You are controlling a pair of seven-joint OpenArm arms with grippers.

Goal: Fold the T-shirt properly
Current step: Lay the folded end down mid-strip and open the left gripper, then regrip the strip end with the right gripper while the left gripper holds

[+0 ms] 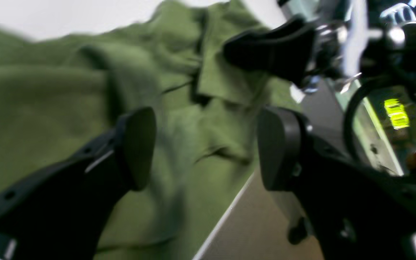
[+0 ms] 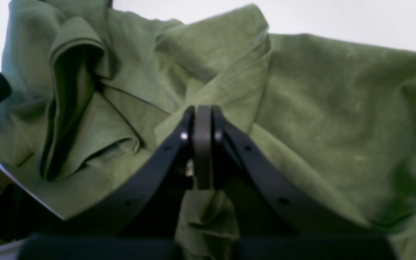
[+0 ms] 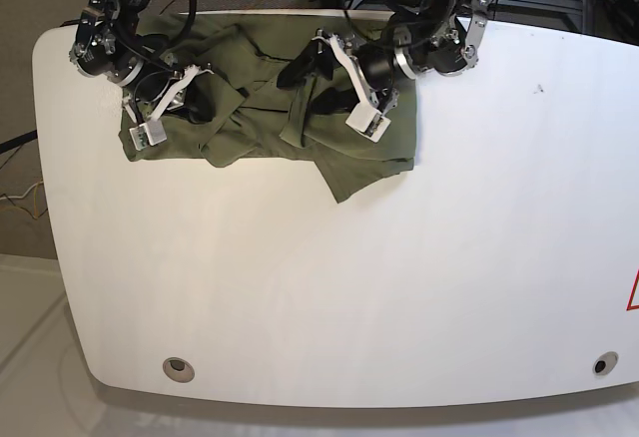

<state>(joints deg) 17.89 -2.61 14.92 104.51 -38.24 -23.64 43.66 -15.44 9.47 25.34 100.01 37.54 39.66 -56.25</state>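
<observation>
While the white tabletop (image 3: 349, 257) fills most of the base view, the T-shirt (image 3: 250, 108) lies crumpled at its far edge, toward the far left corner. Its long axis runs side to side along that edge, with one flap (image 3: 354, 178) pointing toward the near side. Folds and ridges overlap across the middle; which end is the neck cannot be told. The left tool (image 1: 208, 151) hovers over the cloth near the tabletop's edge, fingers spread wide, nothing between them. The right tool (image 2: 203, 144) is pressed together, empty above the T-shirt.
</observation>
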